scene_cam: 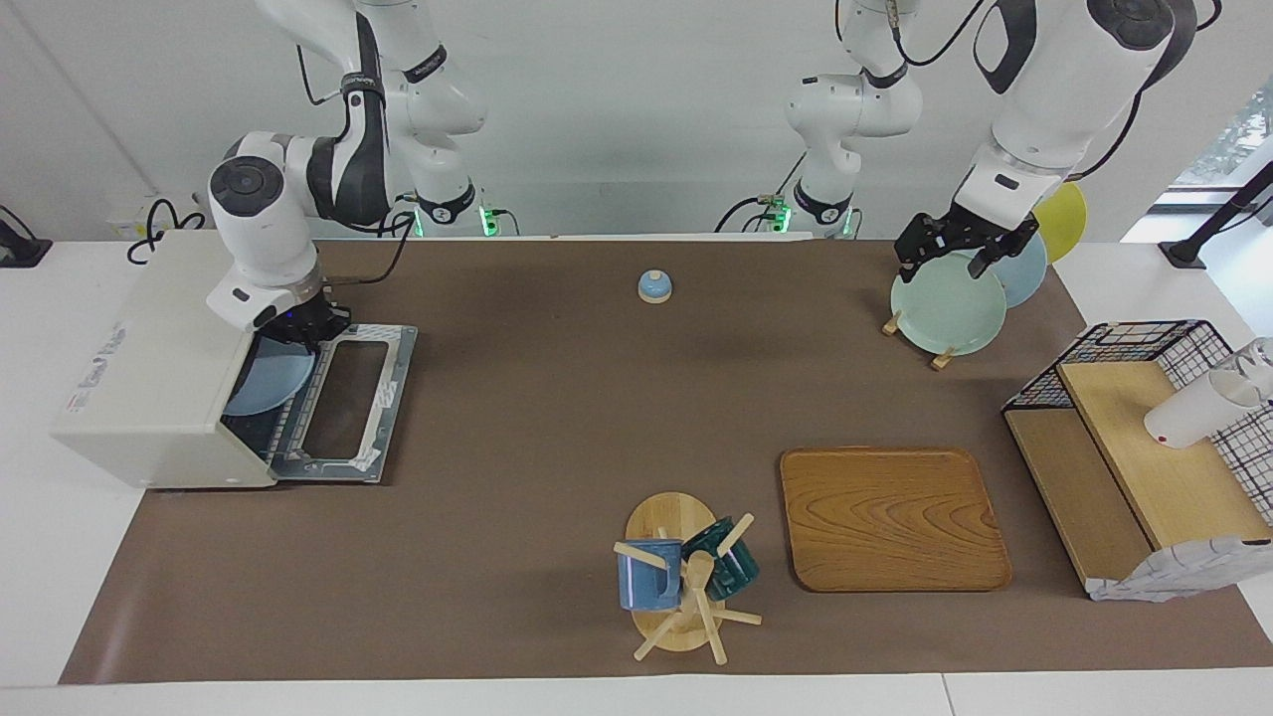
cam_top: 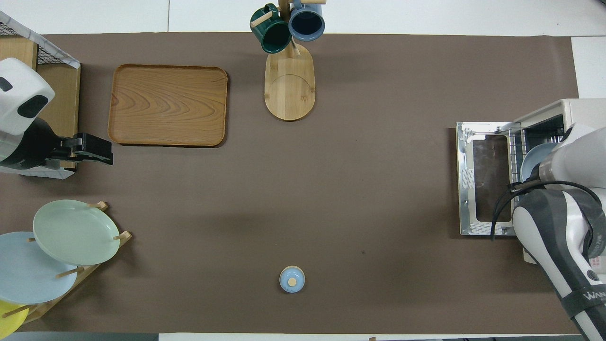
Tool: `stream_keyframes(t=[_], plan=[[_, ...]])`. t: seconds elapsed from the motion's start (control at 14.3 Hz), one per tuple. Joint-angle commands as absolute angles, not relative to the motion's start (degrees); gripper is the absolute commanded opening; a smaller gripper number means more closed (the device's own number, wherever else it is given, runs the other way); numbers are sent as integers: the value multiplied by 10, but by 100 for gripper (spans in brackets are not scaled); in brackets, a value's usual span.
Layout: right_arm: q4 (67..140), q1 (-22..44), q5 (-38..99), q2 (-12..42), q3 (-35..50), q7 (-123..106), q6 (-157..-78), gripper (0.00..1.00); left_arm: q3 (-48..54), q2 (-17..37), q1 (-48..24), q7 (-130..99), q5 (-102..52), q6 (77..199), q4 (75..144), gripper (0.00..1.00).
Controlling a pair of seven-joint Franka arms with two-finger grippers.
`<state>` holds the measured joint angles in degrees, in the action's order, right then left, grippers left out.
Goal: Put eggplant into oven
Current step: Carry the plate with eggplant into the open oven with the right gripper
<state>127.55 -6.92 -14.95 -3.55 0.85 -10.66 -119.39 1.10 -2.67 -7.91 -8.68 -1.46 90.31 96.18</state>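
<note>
The cream-white oven [scene_cam: 149, 368] stands at the right arm's end of the table, its glass door [scene_cam: 343, 403] dropped flat. A light blue plate [scene_cam: 267, 383] lies inside on the rack and also shows in the overhead view as a plate [cam_top: 535, 158] within the oven [cam_top: 575, 111]. My right gripper [scene_cam: 301, 328] is at the oven's mouth, shut on the plate's rim. The eggplant is hidden. My left gripper [scene_cam: 950, 251] hangs open high above the table between the plate rack and the tray, holding nothing.
A small blue bell [scene_cam: 653, 286] sits mid-table near the robots. A mug tree [scene_cam: 686, 577] with two mugs and a wooden tray [scene_cam: 892, 517] lie farther out. A wire-and-wood shelf [scene_cam: 1144, 447] with a white cup [scene_cam: 1188, 410] stands at the left arm's end.
</note>
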Motion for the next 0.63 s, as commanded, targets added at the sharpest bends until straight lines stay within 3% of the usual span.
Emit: stream_keyframes(t=[0.0, 0.28, 0.35, 0.42, 0.56], plan=[[1296, -79, -149, -47, 13, -106, -1205, 34, 12, -33, -78, -93, -7, 906, 969, 100], [1232, -61, -123, -35, 25, -106, -1138, 44, 12, -33, -76, -92, -7, 910, 969, 100], [1224, -41, -108, -30, 25, -104, -1141, 37, 12, -33, -76, -93, -7, 909, 969, 100], [1227, -31, -104, -29, 26, -95, -1153, 19, 12, -33, -76, -93, -7, 909, 969, 100], [1247, 1, -98, -8, 27, -37, -1227, 0, 12, -33, -77, -93, -7, 908, 969, 100]])
